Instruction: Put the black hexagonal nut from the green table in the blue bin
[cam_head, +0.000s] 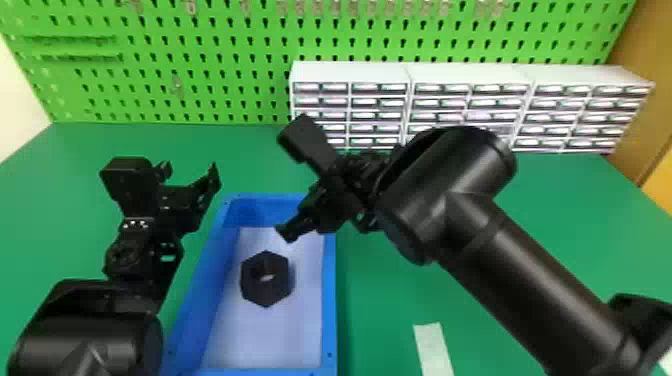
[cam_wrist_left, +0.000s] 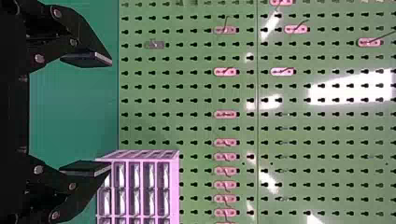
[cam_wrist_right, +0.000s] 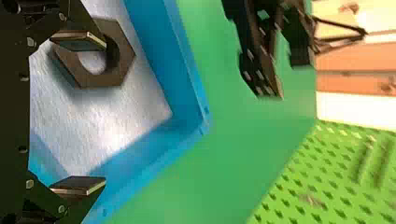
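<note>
Inside the bin (cam_head: 329, 300), the nut (cam_head: 251, 290) lies flat on the pale floor, its hole facing up, apart from the side walls and nearer the left wall than the right. The bin stands on the table (cam_head: 380, 310), its long sides running from front to back.

At the bin's far right corner, the right gripper (cam_head: 294, 186) is positioned above the rim. Its two fingers are spread, and the nut lies below, untouched. Near the bin's far left corner, the left gripper (cam_head: 191, 170) is raised with both fingers apart.

Along the table's back edge, on the right, stand the drawer units (cam_head: 350, 72). Behind that edge rises the green pegboard (cam_head: 200, 50). To the right of the bin, a pale strip (cam_head: 431, 345) lies on the table.
</note>
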